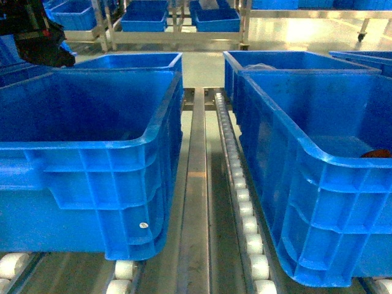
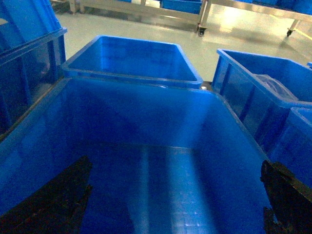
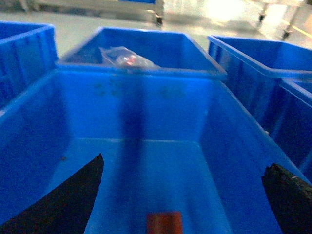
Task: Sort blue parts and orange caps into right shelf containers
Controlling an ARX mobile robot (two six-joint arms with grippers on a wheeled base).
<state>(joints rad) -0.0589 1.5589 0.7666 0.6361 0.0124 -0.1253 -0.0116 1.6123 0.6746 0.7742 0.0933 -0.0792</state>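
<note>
Head view: two big blue crates fill the foreground, left crate (image 1: 92, 147) at lower left, right crate (image 1: 318, 159) at lower right, both on roller tracks (image 1: 242, 202) with a metal rail (image 1: 196, 184) running up the middle between them. Behind each, a second crate: rear left crate (image 1: 131, 61) and rear right crate (image 1: 288, 61), the latter holding something pale, too dim to name. At the right edge, inside the right crate, a sliver of an orange cap (image 1: 375, 153) just above the near rim. Upper left corner: a dark arm part (image 1: 33, 33), gripper itself not visible here. Top of frame: a shelf (image 1: 177, 30) with more blue bins on a shiny floor. Left wrist view: looking down into the left crate (image 2: 146, 161), bare ribbed floor in the centre; black fingers of the left gripper (image 2: 165, 204) at lower left and lower right corners, spread wide apart, nothing between them. Rear left crate (image 2: 131, 58) just beyond, touching or nearly touching the near rim; cannot tell which. Right wrist view: looking down into the right crate (image 3: 146, 170); black fingers of the right gripper (image 3: 183, 200) at both lower corners, spread wide, pinching nothing. Orange cap (image 3: 165, 223) on the crate floor at bottom centre, between the fingers but apart from both. Beyond the far rim, rear right crate (image 3: 146, 48) with a clear plastic bag (image 3: 127, 58) showing a reddish spot inside.
</note>
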